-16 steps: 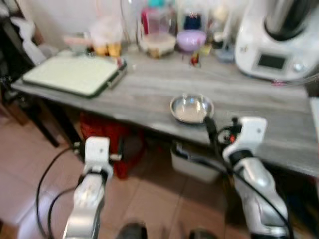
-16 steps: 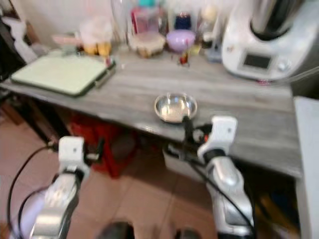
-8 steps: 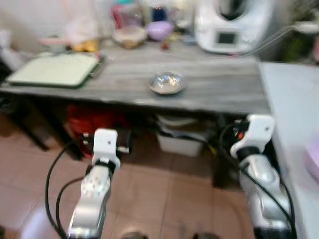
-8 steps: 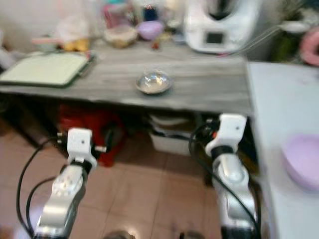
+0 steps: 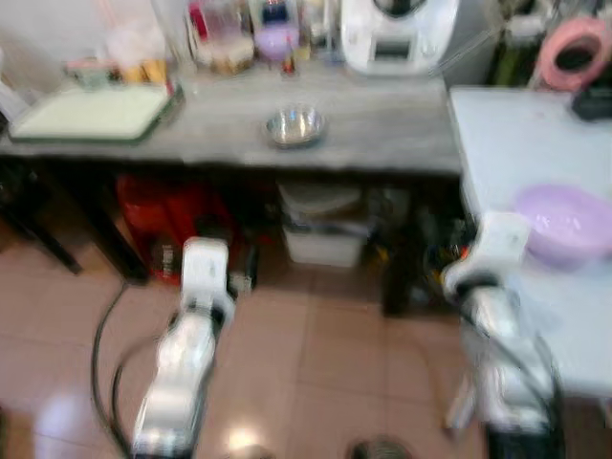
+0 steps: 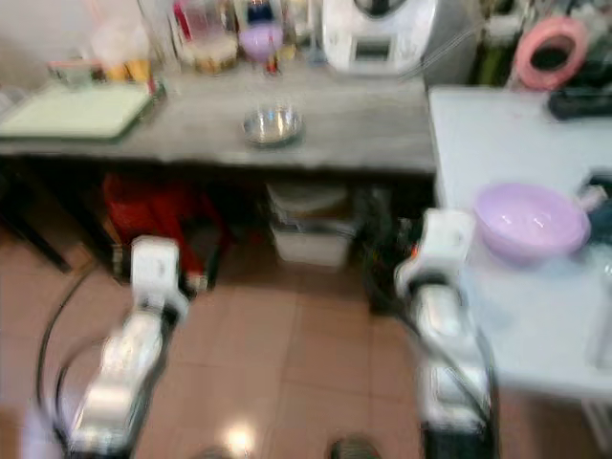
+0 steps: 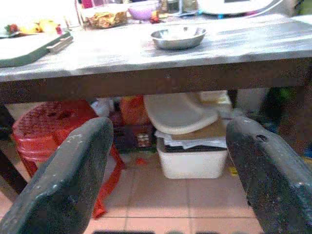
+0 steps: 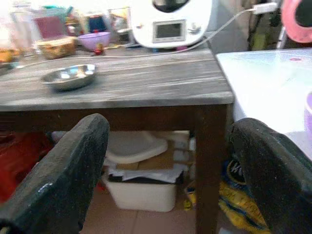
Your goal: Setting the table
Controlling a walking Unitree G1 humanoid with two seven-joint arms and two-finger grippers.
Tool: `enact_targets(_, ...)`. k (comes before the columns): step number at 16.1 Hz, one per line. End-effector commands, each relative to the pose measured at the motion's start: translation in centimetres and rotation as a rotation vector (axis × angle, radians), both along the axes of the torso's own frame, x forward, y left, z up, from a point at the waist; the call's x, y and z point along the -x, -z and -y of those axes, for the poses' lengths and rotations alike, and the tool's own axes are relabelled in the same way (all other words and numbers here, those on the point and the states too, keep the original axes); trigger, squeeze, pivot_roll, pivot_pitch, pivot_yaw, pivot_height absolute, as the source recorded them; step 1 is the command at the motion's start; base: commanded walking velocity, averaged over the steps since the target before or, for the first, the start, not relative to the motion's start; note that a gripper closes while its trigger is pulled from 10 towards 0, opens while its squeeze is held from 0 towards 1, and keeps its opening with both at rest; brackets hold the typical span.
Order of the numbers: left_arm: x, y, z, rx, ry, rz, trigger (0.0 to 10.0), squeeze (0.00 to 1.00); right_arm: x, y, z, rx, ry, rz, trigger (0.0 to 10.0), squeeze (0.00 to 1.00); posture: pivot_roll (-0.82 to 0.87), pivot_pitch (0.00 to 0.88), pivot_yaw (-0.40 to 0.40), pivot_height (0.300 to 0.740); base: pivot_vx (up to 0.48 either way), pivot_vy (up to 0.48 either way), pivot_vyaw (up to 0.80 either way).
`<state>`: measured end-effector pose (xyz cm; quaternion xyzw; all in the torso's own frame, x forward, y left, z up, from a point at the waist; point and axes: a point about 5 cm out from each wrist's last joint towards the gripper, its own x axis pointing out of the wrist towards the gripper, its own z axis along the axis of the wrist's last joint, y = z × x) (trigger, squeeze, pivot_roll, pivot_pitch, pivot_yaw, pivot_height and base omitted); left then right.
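On grey table — steel bowl (image 5: 295, 125), beyond jaws

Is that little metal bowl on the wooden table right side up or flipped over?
Right side up. The metal bowl shows its open rim and shiny hollow inside, resting flat on the wooden table.

Silver bowl (image 5: 295, 126), grey-streaked wooden table (image 5: 382, 124), lilac bowl (image 6: 532, 221).
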<state>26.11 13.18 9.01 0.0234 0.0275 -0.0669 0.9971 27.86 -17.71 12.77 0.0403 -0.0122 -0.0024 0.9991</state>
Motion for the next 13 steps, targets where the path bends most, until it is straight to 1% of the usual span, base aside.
enact_targets(1, -0.26, -0.46, -0.48, 0.002, 0.004, 0.020, 10.0, 0.00, -0.43, -0.31, -0.52, -0.002, -0.026, 0.002, 10.0, 0.00, -0.04, 0.000, 0.055, 0.740, 0.000, 0.000, 0.00)
enact_targets(5, 0.08, -0.46, -0.58, 0.005, 0.020, 0.023, 10.0, 0.00, -0.33, 0.14, -0.23, -0.001, -0.020, -0.026, 10.0, 0.00, -0.04, 0.000, 0.055, 0.740, 0.000, 0.000, 0.00)
enact_targets(7, 0.13, -0.44, -0.53, 0.010, 0.027, 0.022, 10.0, 0.00, -0.31, 0.17, -0.22, -0.004, -0.022, -0.029, 10.0, 0.00, -0.04, 0.000, 0.055, 0.740, 0.000, 0.000, -0.80)
enact_targets(11, 0.06, -0.69, -0.31, 0.017, 0.057, 0.037, 10.0, 0.00, -0.62, -0.38, 0.14, -0.001, -0.018, -0.013, 10.0, 0.00, -0.05, 0.000, 0.054, 0.740, 0.000, 0.000, 0.00)
enact_targets(13, 0.10, -0.70, -0.28, 0.019, 0.057, 0.036, 10.0, 0.00, -0.91, -0.70, 0.35, 0.003, -0.014, -0.008, 10.0, 0.00, -0.05, 0.000, 0.053, 0.740, 0.000, -0.289, -0.80)
